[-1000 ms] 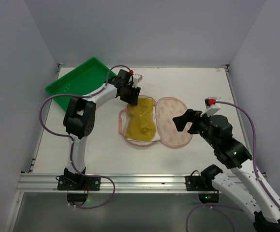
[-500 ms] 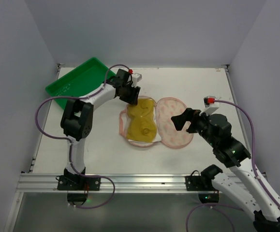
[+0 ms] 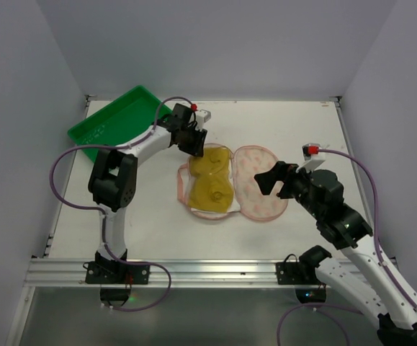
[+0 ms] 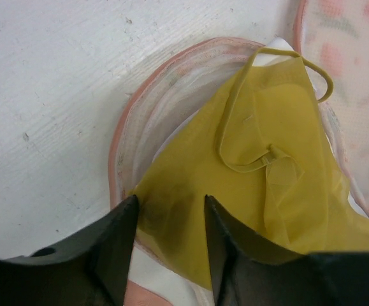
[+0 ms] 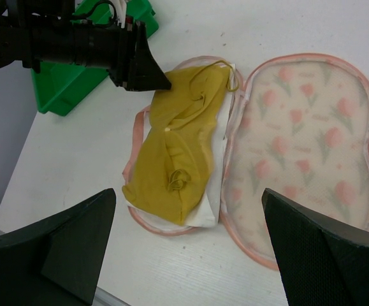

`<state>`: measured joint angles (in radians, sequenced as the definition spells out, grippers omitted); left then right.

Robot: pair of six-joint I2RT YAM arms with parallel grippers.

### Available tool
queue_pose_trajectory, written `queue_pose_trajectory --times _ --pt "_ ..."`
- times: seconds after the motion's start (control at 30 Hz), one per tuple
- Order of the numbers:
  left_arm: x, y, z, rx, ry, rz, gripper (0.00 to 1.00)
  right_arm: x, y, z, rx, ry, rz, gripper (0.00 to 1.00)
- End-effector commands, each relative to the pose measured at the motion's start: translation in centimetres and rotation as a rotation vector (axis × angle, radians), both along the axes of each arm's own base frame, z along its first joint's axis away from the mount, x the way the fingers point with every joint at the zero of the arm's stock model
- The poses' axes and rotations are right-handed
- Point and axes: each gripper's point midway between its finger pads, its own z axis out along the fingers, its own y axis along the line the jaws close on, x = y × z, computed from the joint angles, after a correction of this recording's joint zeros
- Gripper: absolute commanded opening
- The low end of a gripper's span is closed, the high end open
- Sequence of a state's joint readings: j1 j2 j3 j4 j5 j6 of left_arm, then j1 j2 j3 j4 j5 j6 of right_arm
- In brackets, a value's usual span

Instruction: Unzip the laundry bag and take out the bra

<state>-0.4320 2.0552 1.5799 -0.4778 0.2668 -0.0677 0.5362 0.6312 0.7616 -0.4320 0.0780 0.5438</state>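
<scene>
Surface: white table [image 3: 143,216], pale lilac walls.
Risk: peanut-shaped cream-peach laundry bag [image 3: 264,191] lifts with the thin mustard-yellow bra [image 3: 209,184]; strap snags the pink trim.
Cause: left gripper [image 4: 170,204], jaws part-spread astride the bra's far edge, may catch the lining; right gripper [image 3: 273,180], jaws spread wide, restrains nothing.
Bag: mid-table, unzipped, printed lid open rightward.
Bra: crumpled in the left half.

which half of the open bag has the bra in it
The half nearer the green tray, at the left gripper: the yellow bra lies in it. The other half shows only tulip-print lining.
</scene>
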Motion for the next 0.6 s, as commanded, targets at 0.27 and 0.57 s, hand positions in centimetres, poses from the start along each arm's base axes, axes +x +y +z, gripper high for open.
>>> queue_pose_trajectory --times 0.27,0.57 --pt "0.8 -0.2 4.2 -0.044 -0.09 0.007 0.0 0.6 0.5 0.5 0.014 -0.026 0.011 0.99" --pt "-0.5 -0.8 9.4 -0.143 -0.153 -0.009 0.0 0.7 0.2 1.1 0.001 -0.051 0.003 0.99"
